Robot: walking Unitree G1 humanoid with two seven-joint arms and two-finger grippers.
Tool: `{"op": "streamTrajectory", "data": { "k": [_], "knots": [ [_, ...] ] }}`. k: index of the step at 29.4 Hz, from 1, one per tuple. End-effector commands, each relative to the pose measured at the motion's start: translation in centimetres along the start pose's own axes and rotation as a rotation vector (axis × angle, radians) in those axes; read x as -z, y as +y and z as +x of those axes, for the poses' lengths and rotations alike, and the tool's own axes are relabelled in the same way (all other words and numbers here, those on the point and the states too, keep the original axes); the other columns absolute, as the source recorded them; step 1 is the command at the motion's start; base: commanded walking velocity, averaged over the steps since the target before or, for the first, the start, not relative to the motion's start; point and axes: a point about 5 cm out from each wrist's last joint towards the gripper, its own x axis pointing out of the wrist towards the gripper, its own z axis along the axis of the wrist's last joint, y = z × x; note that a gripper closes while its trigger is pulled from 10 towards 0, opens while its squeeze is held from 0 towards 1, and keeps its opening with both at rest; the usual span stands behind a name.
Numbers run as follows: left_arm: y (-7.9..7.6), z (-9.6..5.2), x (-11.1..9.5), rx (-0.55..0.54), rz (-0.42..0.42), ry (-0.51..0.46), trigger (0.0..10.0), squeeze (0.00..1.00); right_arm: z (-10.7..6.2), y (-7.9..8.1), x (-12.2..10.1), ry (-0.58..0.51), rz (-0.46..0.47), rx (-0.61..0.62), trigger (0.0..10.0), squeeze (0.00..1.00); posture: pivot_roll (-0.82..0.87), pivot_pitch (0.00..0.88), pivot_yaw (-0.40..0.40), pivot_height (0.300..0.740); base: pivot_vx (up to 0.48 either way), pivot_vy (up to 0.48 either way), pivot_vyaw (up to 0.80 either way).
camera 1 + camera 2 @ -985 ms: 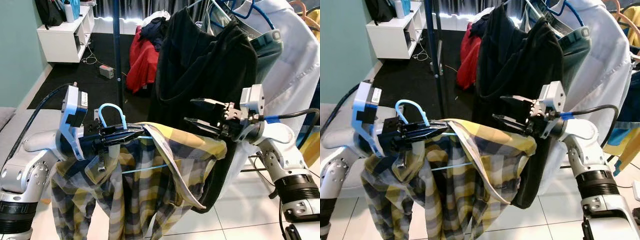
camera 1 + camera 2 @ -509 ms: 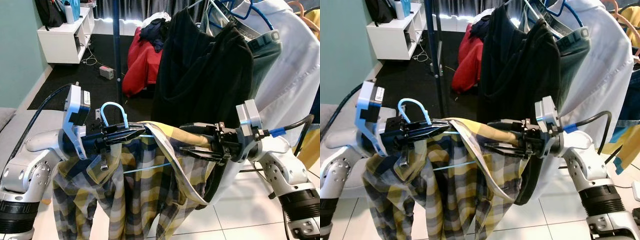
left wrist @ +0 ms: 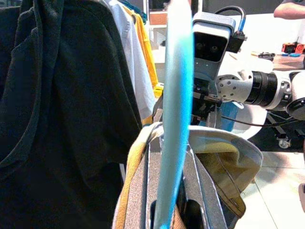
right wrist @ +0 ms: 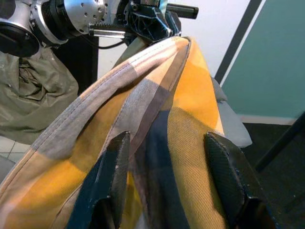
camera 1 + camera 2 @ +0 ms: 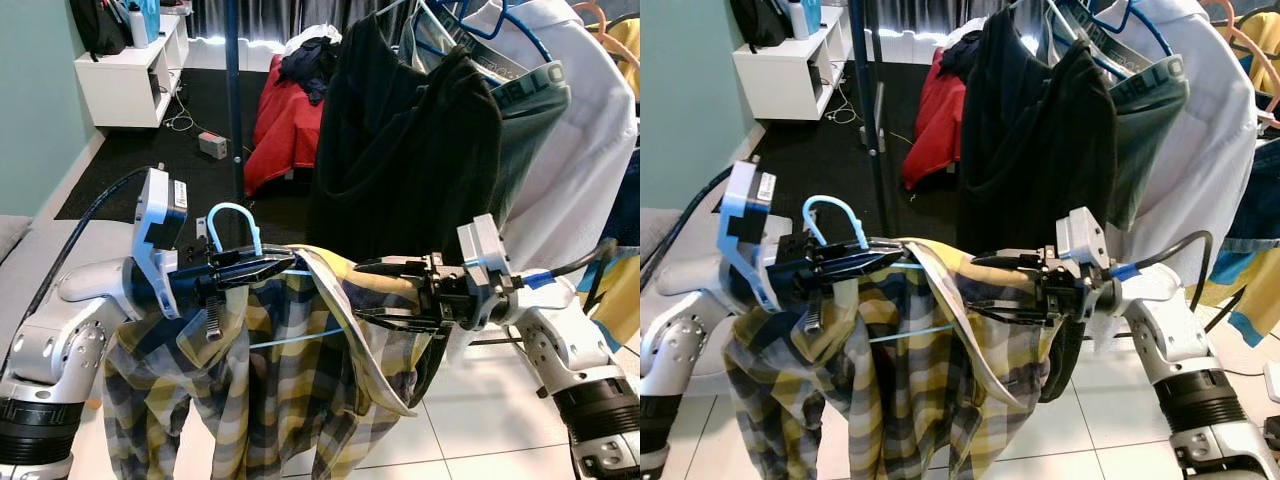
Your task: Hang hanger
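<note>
Yellow and navy plaid fills the middle of the scene: a checked shirt (image 5: 270, 380) draped over a light blue hanger (image 5: 232, 225), held out in front of the robot at about chest height. The left end effector (image 5: 262, 270) has its two black fingers pressed together on the hanger just below the hook, so the blue hook curls up above the fingers while the shirt hangs down below them. In the left wrist view the blue plastic (image 3: 172, 109) runs straight up between the closed fingers, edge-on.

The right end effector (image 5: 385, 293) reaches in from the other side, level with the shirt's far shoulder. Its fingers are spread apart, one above and one below the shoulder fold, and the right wrist view shows the cloth (image 4: 157, 119) lying between them; I cannot tell whether the pads (image 4: 112, 176) touch it or only bracket it.

Just behind the two arms stands a crowded clothes rack. A black garment (image 5: 400, 150) hangs nearest, right behind the plaid shirt, and a white shirt (image 5: 590, 130) on a blue hanger hangs beside it to the robot's right, with a grey-green piece between them. A dark blue pole (image 5: 235, 90) rises behind the left end effector. Farther back, a red garment (image 5: 280, 120) slumps over a dark floor mat, and a white shelf unit (image 5: 125, 75) sits against the teal wall. The floor underfoot is pale tile.
</note>
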Motion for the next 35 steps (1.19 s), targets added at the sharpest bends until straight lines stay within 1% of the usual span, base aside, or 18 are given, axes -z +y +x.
{"op": "streamTrajectory", "data": {
  "k": [1, 2, 10, 13, 17, 18, 20, 22, 23, 24, 26, 27, 28, 29, 30, 33, 34, 35],
  "knots": [
    [-0.4, 1.0, -1.5, 0.060, 0.047, -0.070, 10.0, 0.00, 0.3, 0.0, 0.1, 0.003, 0.015, -0.017, 1.0, 0.00, -0.02, 0.176, -0.090, 0.740, 0.000, 0.000, 0.00],
    [-0.4, 1.1, -1.5, 0.056, 0.047, -0.070, 10.0, 0.00, 0.3, -0.1, 0.1, -0.004, 0.014, -0.016, 0.0, 0.00, -0.02, 0.176, -0.090, 0.740, 0.000, 0.000, 0.00],
    [-0.2, 1.3, -1.5, 0.041, 0.048, -0.071, 10.0, 0.00, 0.4, 0.0, 0.2, -0.005, 0.014, -0.030, 0.0, 0.00, -0.02, 0.177, -0.087, 0.740, 0.000, 0.000, 0.00],
    [-0.1, 1.6, -1.6, 0.031, 0.042, -0.069, 10.0, 0.00, 0.3, 0.5, 0.7, 0.043, 0.000, -0.069, 0.0, 0.00, -0.02, 0.177, -0.088, 0.740, 0.000, 0.000, 0.00],
    [-0.1, 1.6, -1.6, 0.031, 0.042, -0.069, 10.0, 0.00, 0.3, 0.5, 0.7, 0.043, 0.000, -0.069, 0.0, 0.00, -0.02, 0.177, -0.088, 0.740, 0.000, 0.000, 0.00],
    [-0.1, 1.7, -1.6, 0.026, 0.030, -0.062, 10.0, 0.00, 0.3, 0.7, 0.9, 0.063, -0.005, -0.087, 0.0, 0.00, -0.02, 0.177, -0.088, 0.740, 0.000, 0.000, 0.00],
    [-0.1, 1.7, -1.6, 0.026, 0.030, -0.062, 10.0, 0.00, 0.3, 0.7, 0.9, 0.063, -0.005, -0.087, 0.0, 0.00, -0.02, 0.177, -0.088, 0.740, 0.000, 0.000, 0.00],
    [0.2, 1.7, -1.6, 0.019, 0.007, -0.051, 10.0, 0.01, 0.3, 0.8, 1.1, 0.075, -0.007, -0.102, 0.0, 0.00, -0.02, 0.179, -0.088, 0.740, 0.000, 0.000, 0.00],
    [0.6, 1.7, -1.5, -0.004, -0.010, -0.042, 10.0, 0.79, 0.4, 0.8, 1.1, 0.073, -0.006, -0.107, 0.0, 0.00, -0.02, 0.179, -0.088, 0.740, 0.000, 0.000, 0.00],
    [1.2, 1.5, -1.5, -0.029, -0.026, -0.046, 10.0, 1.00, 0.5, 0.8, 0.9, 0.061, 0.000, -0.104, 0.0, 0.00, -0.02, 0.183, -0.088, 0.740, 0.000, 0.000, 0.00],
    [1.2, 1.5, -1.5, -0.029, -0.026, -0.046, 10.0, 1.00, 0.5, 0.8, 0.9, 0.061, 0.000, -0.104, 0.0, 0.00, -0.02, 0.183, -0.088, 0.740, 0.000, 0.000, 0.00],
    [1.7, 1.2, -1.5, -0.056, -0.024, -0.047, 10.0, 1.00, 0.6, 0.7, 0.8, 0.049, 0.005, -0.099, 0.0, 0.00, -0.02, 0.184, -0.086, 0.740, 0.000, 0.000, 0.00],
    [1.7, 1.2, -1.5, -0.056, -0.024, -0.047, 10.0, 1.00, 0.6, 0.7, 0.8, 0.049, 0.005, -0.099, 0.0, 0.00, -0.02, 0.184, -0.086, 0.740, 0.000, 0.000, 0.00],
    [2.1, 1.0, -1.5, -0.068, 0.004, -0.041, 10.0, 1.00, 0.6, 0.7, 0.7, 0.040, 0.009, -0.094, 0.0, 0.00, -0.02, 0.185, -0.086, 0.740, 0.000, 0.000, 0.00],
    [2.3, 0.7, -1.4, -0.067, 0.017, -0.032, 10.0, 0.00, 0.6, 0.7, 0.6, 0.033, 0.013, -0.090, 0.0, 0.00, -0.02, 0.185, -0.084, 0.740, 0.000, 0.000, 0.00],
    [2.6, 0.2, -1.4, -0.079, 0.027, -0.029, 10.0, 0.00, 0.6, 0.7, 0.6, 0.029, 0.014, -0.084, 0.0, 0.00, -0.02, 0.186, -0.085, 0.740, 0.000, 0.000, 0.00],
    [3.0, -0.2, -1.4, -0.114, 0.048, -0.029, 10.0, 0.00, 0.5, 0.7, 0.6, 0.028, 0.016, -0.077, 0.0, 0.00, -0.02, 0.187, -0.085, 0.740, 0.000, 0.000, 0.00],
    [3.0, -0.2, -1.4, -0.114, 0.048, -0.029, 10.0, 0.00, 0.5, 0.7, 0.6, 0.028, 0.016, -0.077, 0.0, 0.00, -0.02, 0.187, -0.085, 0.740, 0.000, 0.000, 0.00]
  ]
}}
